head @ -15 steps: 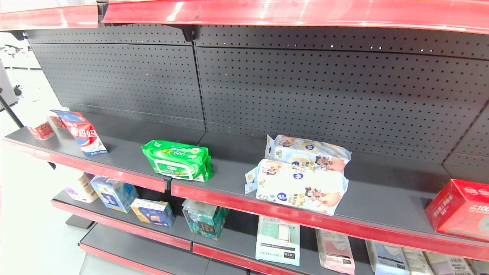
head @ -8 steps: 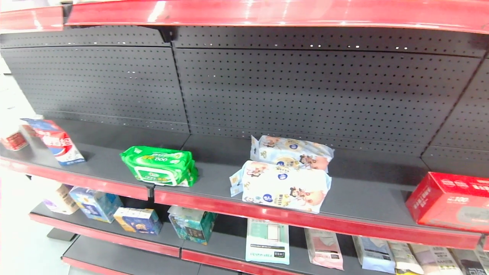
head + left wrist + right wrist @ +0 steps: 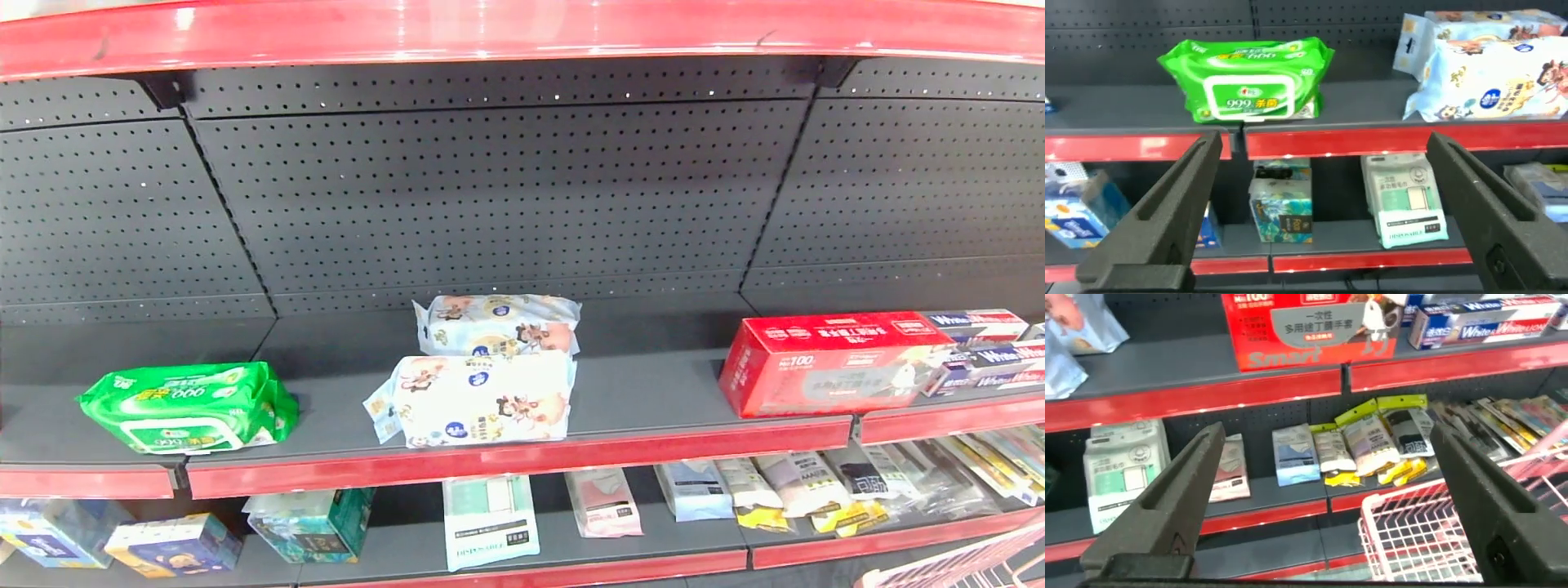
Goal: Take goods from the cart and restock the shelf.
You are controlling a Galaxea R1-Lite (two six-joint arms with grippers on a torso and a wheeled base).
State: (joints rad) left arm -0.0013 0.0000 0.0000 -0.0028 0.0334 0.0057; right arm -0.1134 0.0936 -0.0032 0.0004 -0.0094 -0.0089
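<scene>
Shelf (image 3: 522, 453), left to right: 1 green wipes pack (image 3: 189, 406) at the front edge; 2 cartoon-printed packs (image 3: 478, 396), one behind the other, touching; 1 red box (image 3: 824, 363). Cart (image 3: 963, 563) at lower right. Left gripper (image 3: 1323, 139) spread wide, empty, facing the green wipes pack. Right gripper (image 3: 1327, 429) likewise spread, empty, facing the shelf.
</scene>
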